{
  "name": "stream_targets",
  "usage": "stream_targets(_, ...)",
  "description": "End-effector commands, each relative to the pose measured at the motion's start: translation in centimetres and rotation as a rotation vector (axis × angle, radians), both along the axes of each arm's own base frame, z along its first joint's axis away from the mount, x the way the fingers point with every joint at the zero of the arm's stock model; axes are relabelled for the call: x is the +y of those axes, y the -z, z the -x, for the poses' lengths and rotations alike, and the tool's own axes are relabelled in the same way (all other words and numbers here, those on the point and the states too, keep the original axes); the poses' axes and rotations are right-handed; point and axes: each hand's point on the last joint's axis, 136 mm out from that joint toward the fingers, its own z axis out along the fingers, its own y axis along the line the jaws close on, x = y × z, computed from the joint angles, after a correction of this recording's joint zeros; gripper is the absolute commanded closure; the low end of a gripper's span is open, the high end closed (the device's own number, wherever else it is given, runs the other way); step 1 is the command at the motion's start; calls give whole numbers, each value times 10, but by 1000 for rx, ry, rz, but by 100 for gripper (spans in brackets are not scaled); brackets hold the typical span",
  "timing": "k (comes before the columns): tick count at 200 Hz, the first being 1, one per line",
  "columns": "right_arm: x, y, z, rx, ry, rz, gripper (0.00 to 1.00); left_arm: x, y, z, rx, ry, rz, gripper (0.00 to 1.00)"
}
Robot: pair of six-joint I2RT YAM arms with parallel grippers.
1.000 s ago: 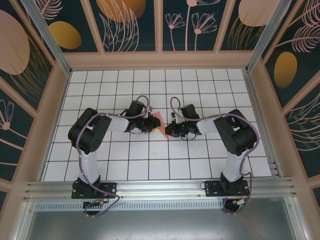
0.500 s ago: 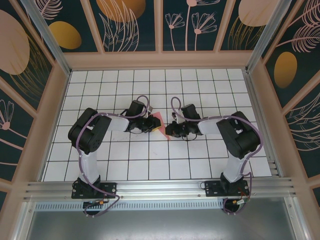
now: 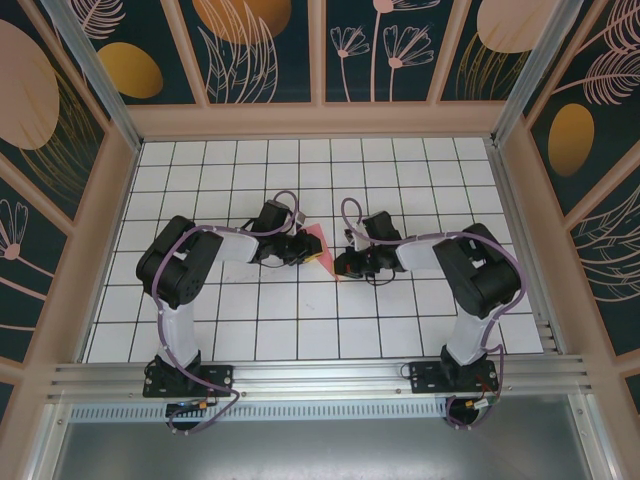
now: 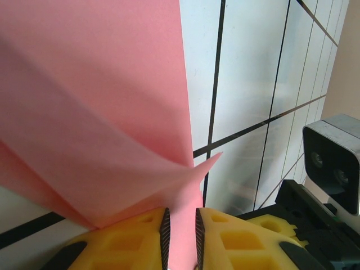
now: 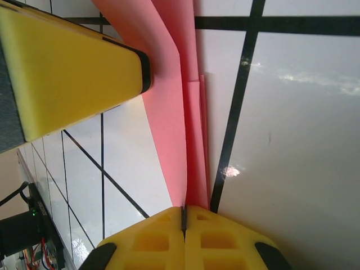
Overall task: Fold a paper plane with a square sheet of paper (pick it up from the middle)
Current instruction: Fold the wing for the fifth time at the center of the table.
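Right gripper (image 5: 184, 216) is creeping slightly away from the left gripper (image 4: 180, 225), clamping shut on the paper (image 4: 112, 84) by its tip. Left one is part open over the other end, so the folded paper is sitting between them, mid table (image 3: 300, 320).

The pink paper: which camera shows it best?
Left wrist: the pink paper looms large, folds plain, lying between the left gripper's parted fingers. Right wrist shows a narrow folded strip; the top view, a small pink scrap between arms.
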Motion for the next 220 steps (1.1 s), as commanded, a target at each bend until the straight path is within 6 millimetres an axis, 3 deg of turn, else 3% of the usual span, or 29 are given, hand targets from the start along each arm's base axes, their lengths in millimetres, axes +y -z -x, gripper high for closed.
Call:
stream_targets(1,-2,-7,-2,-17,9,26,91,41,70,14,89,-72,-253,77)
stream_targets(26,-5,-40,-17,-136,48,23,79,41,69,13,87,-71,-252,77)
stream_targets(50,-4,-49,-20,-163,49,22,78,41,68,13,83,-68,-251,77)
stream_targets(120,31,-25,-4,-116,-76,48,91,41,71,14,91,-67,-256,77)
stream_targets(172,19,2,-4,-80,-57,148,95,44,74,14,97,-74,-276,77)
stream_targets(220,11,11,0,-61,-52,169,96,46,76,14,100,-78,-293,76)
